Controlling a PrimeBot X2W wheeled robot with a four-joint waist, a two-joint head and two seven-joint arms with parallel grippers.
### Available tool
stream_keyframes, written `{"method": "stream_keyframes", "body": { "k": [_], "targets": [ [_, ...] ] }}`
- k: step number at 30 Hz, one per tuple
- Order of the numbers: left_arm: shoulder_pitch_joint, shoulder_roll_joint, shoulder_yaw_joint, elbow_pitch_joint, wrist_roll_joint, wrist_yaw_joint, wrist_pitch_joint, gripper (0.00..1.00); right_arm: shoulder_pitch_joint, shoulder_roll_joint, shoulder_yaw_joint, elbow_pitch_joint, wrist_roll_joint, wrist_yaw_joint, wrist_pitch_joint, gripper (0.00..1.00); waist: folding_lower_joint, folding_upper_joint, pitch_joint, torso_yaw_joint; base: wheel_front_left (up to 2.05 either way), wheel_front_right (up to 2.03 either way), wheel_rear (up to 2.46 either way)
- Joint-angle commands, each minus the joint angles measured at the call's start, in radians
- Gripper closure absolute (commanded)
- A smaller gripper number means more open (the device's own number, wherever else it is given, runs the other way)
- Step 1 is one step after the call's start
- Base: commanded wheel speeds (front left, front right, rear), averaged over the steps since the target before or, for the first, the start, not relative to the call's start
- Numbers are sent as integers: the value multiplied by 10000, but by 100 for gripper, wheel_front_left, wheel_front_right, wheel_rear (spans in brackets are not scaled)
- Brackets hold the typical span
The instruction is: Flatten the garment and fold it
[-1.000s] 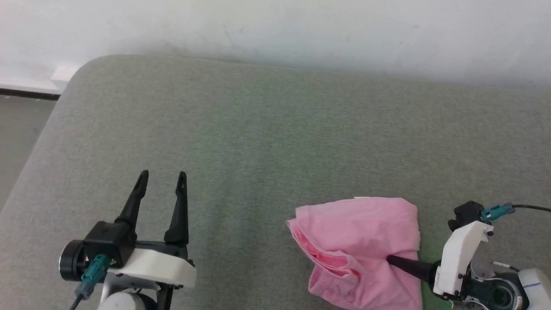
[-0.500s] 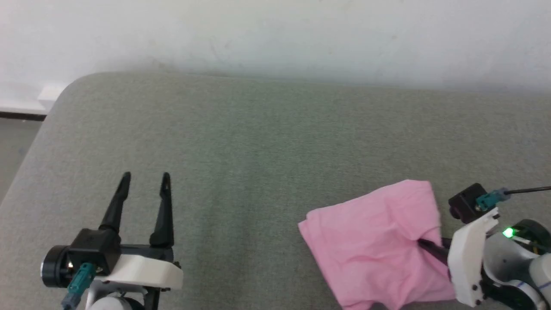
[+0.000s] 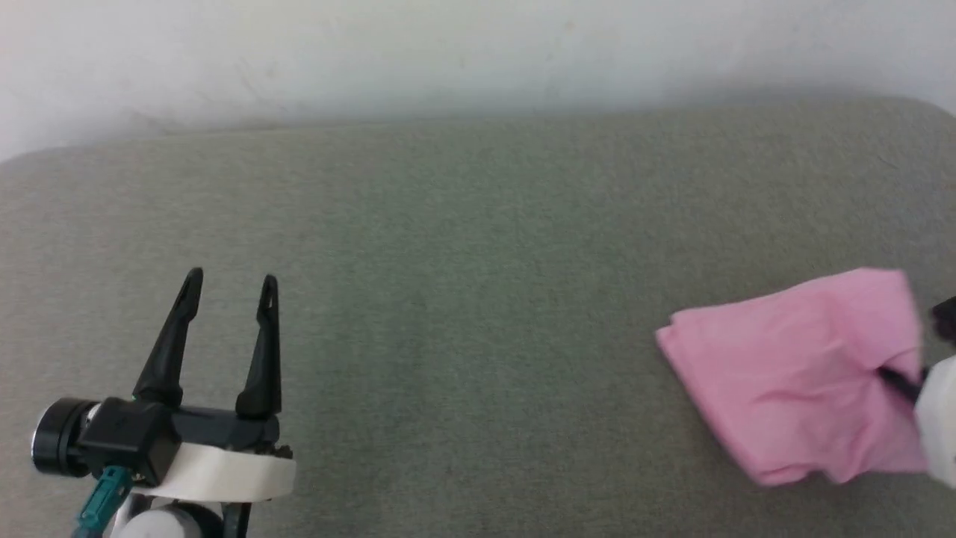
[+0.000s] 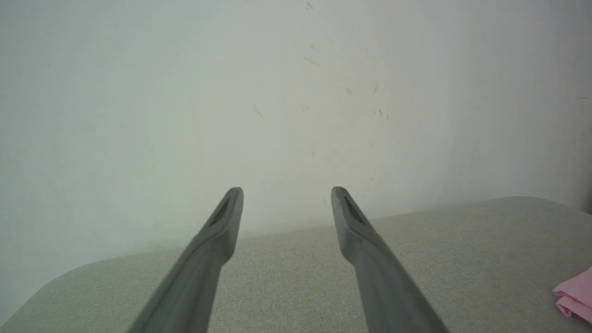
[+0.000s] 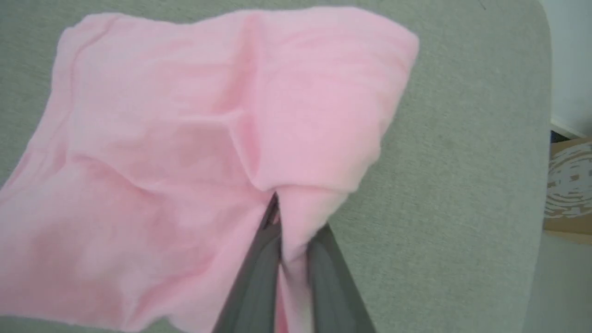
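My right gripper (image 5: 289,222) is clamped on a small pinch of the shorts (image 3: 792,373), with pink cloth bunched between and around the two fingers. The shorts lie doubled over in a loose rumpled wad toward the right side of the grey cushion (image 3: 478,299), not far from its rounded edge. My left gripper (image 3: 231,278) hangs with its fingers apart and nothing between them, well away over the bare left part of the cushion. My worry is the grip itself. The cloth looks thin and slack, and I judge I may have caught more than one layer, so a pull could drag the whole bundle along instead of opening it out. If I have only a shallow bite, the fabric could slide free once the weight comes onto it. I cannot tell where the waistband is, so I may be pulling from a poor spot and twisting the legs together. A sweep to the right could carry the shorts over the cushion's edge. In the head view my right gripper sits at the very margin, so I would be working half blind, and my other gripper is too far off to pin a corner.
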Motion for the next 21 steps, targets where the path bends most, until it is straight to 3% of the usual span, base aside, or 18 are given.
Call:
{"method": "stream_keyframes", "body": {
  "k": [1,10,14,16,17,21],
  "targets": [
    [-188,-100,20,-138,182,-109,-45,0,-346,-157,-120,334,-23,-13,-360,100,0,0,1323,-998,0,0,0],
    [-1362,-408,-668,-351,908,-492,36,0,-1598,-777,-273,3169,-352,-13,-2564,100,0,0,3011,-1858,0,0,0],
    [-1835,-524,-977,-378,1114,-564,247,0,-2247,-697,-382,4483,-612,-13,-3850,99,0,0,3341,-1927,0,0,0],
    [-2027,-586,-1085,-345,1170,-585,335,0,-2553,-527,-393,4981,-829,-13,-4689,42,0,0,3418,-1912,0,0,0],
    [-2107,-617,-1127,-323,1183,-596,362,0,-2679,-402,-400,5255,-895,-13,-5026,0,0,0,3439,-1896,0,0,0],
    [-2278,-726,-1224,-154,1164,-618,371,0,-3097,-8,-414,6015,-1327,-13,-6680,0,0,0,3331,-1795,0,0,0]
  ]
}}
